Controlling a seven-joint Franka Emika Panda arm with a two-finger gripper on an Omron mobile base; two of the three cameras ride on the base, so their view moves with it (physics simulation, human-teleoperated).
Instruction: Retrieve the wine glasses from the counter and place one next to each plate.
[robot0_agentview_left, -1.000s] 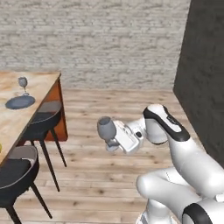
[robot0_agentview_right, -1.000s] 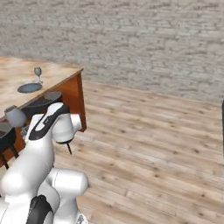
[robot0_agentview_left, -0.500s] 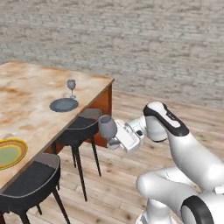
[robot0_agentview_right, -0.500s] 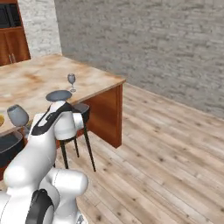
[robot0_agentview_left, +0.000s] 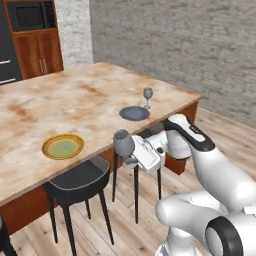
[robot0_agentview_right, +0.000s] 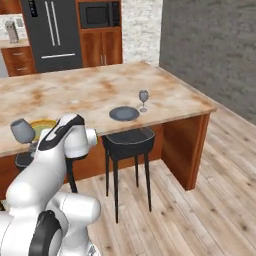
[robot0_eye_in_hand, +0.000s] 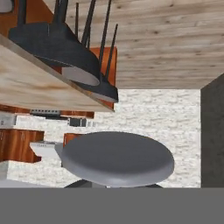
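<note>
I can read no text, label, brand, number or sign on anything before me.

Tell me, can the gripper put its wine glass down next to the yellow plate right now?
No: the gripper holds its wine glass well short of the island's edge, the yellow plate sits near that edge, and a stool stands between.

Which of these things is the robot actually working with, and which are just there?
Working with: held glass, gripper, glass on the island, grey plate, yellow plate.

Just there: stools, microwave, fridge.
</note>
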